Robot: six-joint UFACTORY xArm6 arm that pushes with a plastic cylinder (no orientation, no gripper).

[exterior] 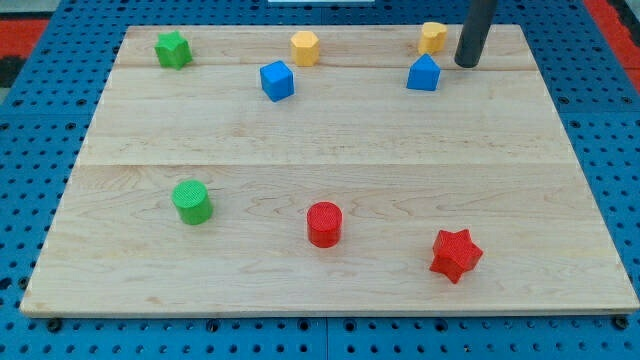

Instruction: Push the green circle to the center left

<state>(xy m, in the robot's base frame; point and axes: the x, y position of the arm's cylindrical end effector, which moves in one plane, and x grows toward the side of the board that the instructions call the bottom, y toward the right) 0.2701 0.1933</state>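
Observation:
The green circle [191, 201] is a short cylinder on the wooden board [330, 130], toward the view's lower left. My tip [465, 64] is at the view's top right, just right of a yellow block [432, 38] and up-right of a blue pentagon-like block [424, 74]. The tip is far from the green circle, across the board, and touches no block.
A green star [173, 49] is at the top left. A yellow hexagon [305, 47] and a blue cube [277, 80] are at top centre. A red cylinder [324, 223] and a red star [455, 254] are along the bottom. The board lies on a blue pegboard.

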